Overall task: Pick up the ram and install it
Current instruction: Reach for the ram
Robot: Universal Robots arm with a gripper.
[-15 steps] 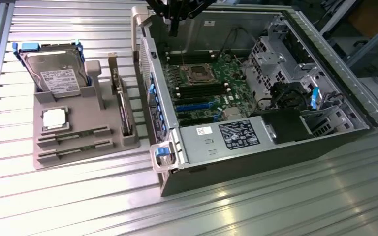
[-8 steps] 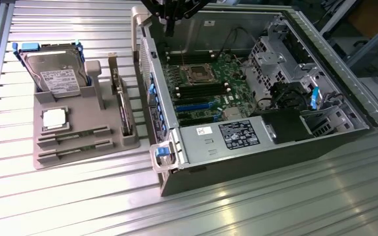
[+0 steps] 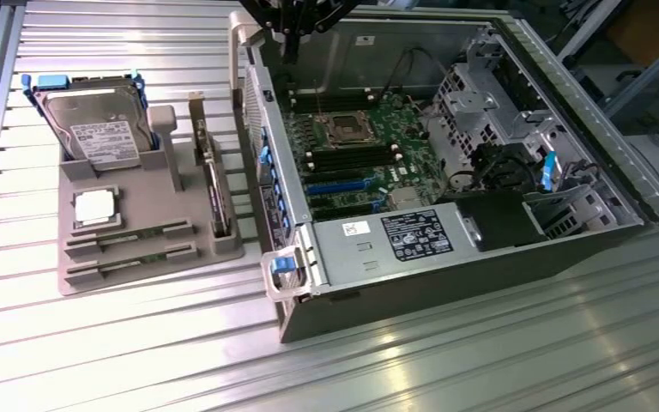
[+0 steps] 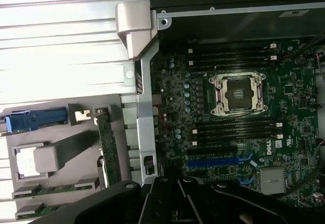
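Exterior view: hand (image 3: 293,43) hung at 12 o'clock over the open computer case (image 3: 604,225), closed tight, holding nothing. The ram (image 3: 129,239) sat in a slot of the grey tray (image 3: 89,180) at 8 o'clock, long axis running 8 to 2. Wrist view: hand (image 4: 182,196) was above the motherboard (image 4: 299,132), ram (image 4: 56,189) well apart in its tray. Advised: open, square the jaws across the stick's thin faces, grip mid-length.
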